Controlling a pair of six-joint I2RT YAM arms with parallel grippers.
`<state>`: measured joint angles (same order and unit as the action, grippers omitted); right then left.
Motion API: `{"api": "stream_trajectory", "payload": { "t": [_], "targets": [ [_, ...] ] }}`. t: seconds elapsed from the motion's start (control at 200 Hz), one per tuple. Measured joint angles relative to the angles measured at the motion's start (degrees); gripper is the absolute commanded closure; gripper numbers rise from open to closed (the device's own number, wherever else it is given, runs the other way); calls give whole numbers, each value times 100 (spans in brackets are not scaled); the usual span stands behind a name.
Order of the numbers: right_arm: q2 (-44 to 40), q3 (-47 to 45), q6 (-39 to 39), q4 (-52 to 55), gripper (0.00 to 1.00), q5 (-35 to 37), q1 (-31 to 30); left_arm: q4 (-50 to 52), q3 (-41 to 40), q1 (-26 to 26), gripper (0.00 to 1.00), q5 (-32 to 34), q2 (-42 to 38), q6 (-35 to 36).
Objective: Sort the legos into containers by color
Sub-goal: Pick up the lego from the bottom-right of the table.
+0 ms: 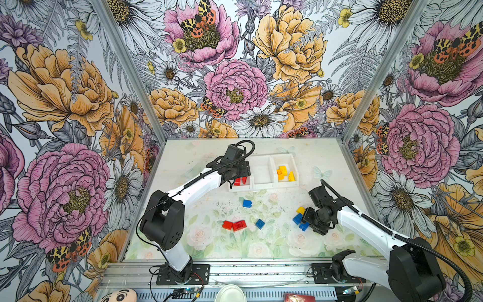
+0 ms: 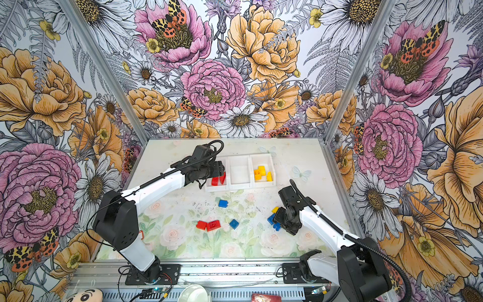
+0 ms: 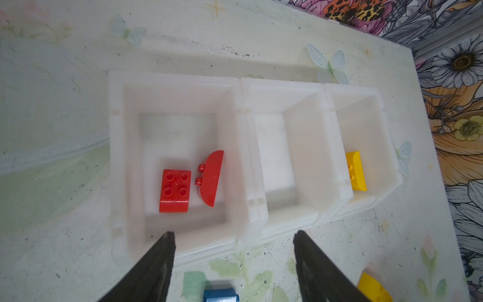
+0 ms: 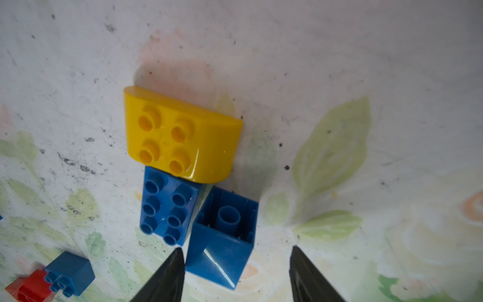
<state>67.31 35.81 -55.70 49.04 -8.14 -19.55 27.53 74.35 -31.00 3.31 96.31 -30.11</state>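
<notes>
Hovering above the containers (image 3: 282, 83), the left hand (image 3: 234, 235) is spread and empty over two red legos (image 3: 175, 191) in the end bin (image 3: 172, 78); the right hand (image 4: 236, 249), spread too, straddles an upturned blue brick (image 4: 222, 235) near a yellow brick (image 4: 183, 133) on the surface (image 4: 339, 65).

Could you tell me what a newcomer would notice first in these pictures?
The giant pink and orange flowered wallpaper fills every wall. On the pale table, the white plastic three-bin tray holds red studded bricks at one end and yellow ones at the other; blue bricks lie loose nearby.
</notes>
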Motion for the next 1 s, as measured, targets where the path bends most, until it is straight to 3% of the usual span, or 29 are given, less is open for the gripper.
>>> {"api": "stream_trajectory", "payload": {
  "t": [0.25,0.425,0.815,0.995],
  "targets": [
    [83,0,0,0,39,186,-2,0,0,0,27,0,0,0],
    [85,-26,-24,-4,53,258,-2,0,-7,0,27,0,0,-2],
    [297,-87,173,-2,57,538,-70,-46,-83,0,26,0,-13,-17],
    [415,-66,286,7,72,616,-155,-42,-280,0,26,2,-109,-44]
  ]
}}
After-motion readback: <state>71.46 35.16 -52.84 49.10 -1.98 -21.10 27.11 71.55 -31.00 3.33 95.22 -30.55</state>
